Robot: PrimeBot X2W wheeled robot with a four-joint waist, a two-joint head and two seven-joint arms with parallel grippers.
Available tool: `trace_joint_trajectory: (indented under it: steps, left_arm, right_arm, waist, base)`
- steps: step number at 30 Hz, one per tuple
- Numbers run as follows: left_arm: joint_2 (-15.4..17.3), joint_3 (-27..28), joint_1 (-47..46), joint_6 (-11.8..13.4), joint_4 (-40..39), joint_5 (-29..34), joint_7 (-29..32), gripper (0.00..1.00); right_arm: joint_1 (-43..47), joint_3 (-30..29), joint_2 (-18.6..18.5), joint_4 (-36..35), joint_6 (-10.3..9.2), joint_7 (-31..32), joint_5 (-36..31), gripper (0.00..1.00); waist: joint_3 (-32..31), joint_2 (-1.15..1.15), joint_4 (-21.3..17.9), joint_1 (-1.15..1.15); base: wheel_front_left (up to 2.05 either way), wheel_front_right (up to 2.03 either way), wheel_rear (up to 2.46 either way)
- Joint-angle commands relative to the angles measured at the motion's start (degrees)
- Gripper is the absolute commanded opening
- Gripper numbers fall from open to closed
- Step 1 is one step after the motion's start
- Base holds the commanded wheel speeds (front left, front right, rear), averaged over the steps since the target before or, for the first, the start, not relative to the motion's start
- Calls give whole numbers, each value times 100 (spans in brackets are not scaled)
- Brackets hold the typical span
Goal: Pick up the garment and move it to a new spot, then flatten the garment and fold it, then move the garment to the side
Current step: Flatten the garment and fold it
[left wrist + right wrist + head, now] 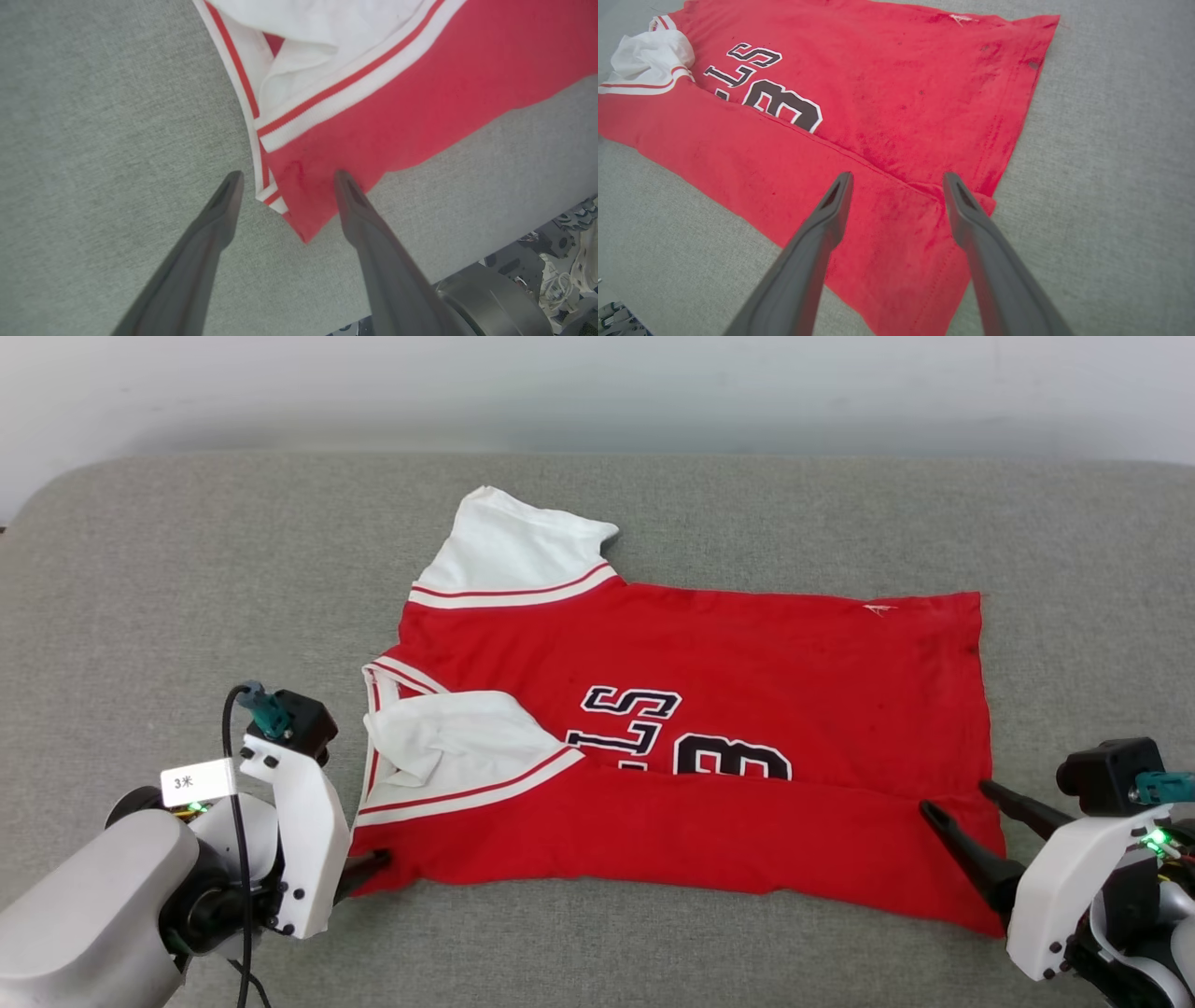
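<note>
The garment (700,709) is a red jersey with white sleeves and black lettering, spread on a grey padded surface. Its near long edge is folded up over the lower part of the letters and number. My left gripper (369,868) sits at the jersey's near left corner. In the left wrist view my left gripper (289,175) is open, its fingers on either side of the corner of the garment (397,107), gripping nothing. My right gripper (954,797) hovers open over the near right corner. The right wrist view shows my right gripper (899,175) above the folded garment (878,93), holding nothing.
The grey padded surface (187,569) extends well beyond the jersey on every side, with a pale wall (597,383) behind it. Its near edge and part of the robot's base (490,298) show in the left wrist view.
</note>
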Motion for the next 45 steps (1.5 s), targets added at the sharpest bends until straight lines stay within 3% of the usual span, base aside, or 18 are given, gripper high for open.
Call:
trace_joint_trajectory:
  steps: [1,11,13,14,22,32,33,36,45]
  left_arm:
    - [-57,-21,-78,17,64,42,-21,100]
    - [-382,-377,179,-169,899,72,24,100]
    - [-451,-424,215,-217,1000,67,-12,7]
    - [-473,-445,218,-241,1029,80,-33,0]
    - [-354,-305,76,-360,949,130,-443,0]
    - [-225,-213,50,-261,344,302,-812,0]
    - [-227,-234,30,-214,181,357,-835,0]
    - [-261,-221,-23,-170,61,373,-838,0]
    - [-280,-237,-157,-107,-124,492,-879,0]
  right_arm:
    - [-77,-13,22,-15,-5,-19,-36,100]
    - [-189,21,-1,2,-5,-35,-10,100]
    - [-222,0,-35,-5,-5,-17,-3,100]
    - [-237,-9,-52,-14,-5,-10,-3,100]
    - [-352,-178,-407,-224,-5,439,-175,100]
    - [-211,-229,-943,-594,-5,2148,192,100]
    - [-179,-200,-877,-563,-5,2543,364,100]
    - [-200,-147,-772,-443,-5,2737,339,100]
    - [-267,105,-310,389,-5,2642,115,100]
  waist:
    - [68,0,-49,0]
    - [255,0,-195,0]
    - [238,0,-202,0]
    - [220,0,-203,0]
    - [-17,0,-127,0]
    - [-183,0,34,0]
    - [-160,0,72,0]
    - [-101,0,117,0]
    - [168,0,242,0]
  base:
    - [0,0,0]
    - [0,0,0]
    - [0,0,0]
    - [0,0,0]
    - [0,0,0]
    - [0,0,0]
    - [0,0,0]
    - [0,0,0]
    - [0,0,0]
